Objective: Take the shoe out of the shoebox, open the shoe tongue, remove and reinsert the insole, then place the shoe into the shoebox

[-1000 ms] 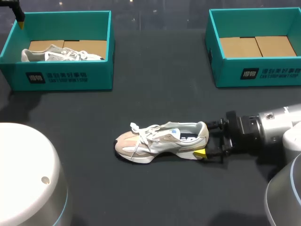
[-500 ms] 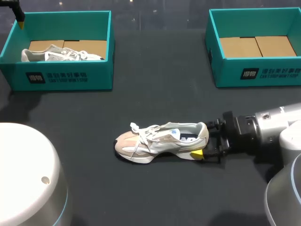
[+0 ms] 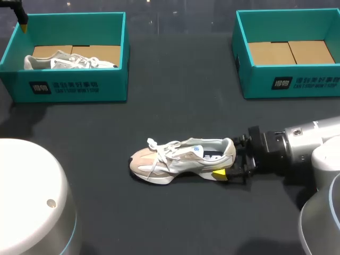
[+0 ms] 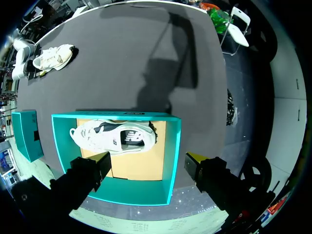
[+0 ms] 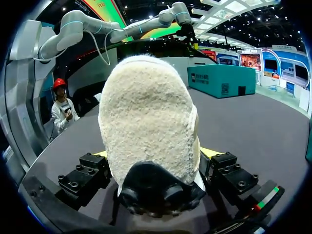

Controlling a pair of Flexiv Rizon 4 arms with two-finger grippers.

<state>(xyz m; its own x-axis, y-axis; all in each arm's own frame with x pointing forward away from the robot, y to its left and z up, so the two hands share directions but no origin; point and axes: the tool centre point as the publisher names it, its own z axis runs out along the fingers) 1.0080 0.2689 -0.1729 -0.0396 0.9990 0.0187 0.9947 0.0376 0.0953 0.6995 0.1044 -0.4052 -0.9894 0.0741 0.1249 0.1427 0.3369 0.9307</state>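
Note:
A beige and white shoe (image 3: pixel 183 159) lies on its sole in the middle of the black table, toe to the left. My right gripper (image 3: pixel 231 158) is open at its heel, one finger on each side. In the right wrist view the fleecy heel (image 5: pixel 148 126) fills the gap between the fingers (image 5: pixel 92 168) of the right gripper (image 5: pixel 153 156). My left gripper (image 4: pixel 146 163) hangs open above the far-left teal shoebox (image 4: pixel 173 146), which holds a second white shoe (image 4: pixel 114 138). In the head view only a black finger of the left gripper with its yellow tip shows.
The left teal shoebox (image 3: pixel 69 87) stands at the back left with a white shoe (image 3: pixel 69 61) inside. A second teal shoebox (image 3: pixel 287 79) at the back right shows only its cardboard bottom. My arms' white bases fill the front corners.
My right gripper has slid a little to the left, closer around the shoe's heel. The shoe and the left arm have stayed put.

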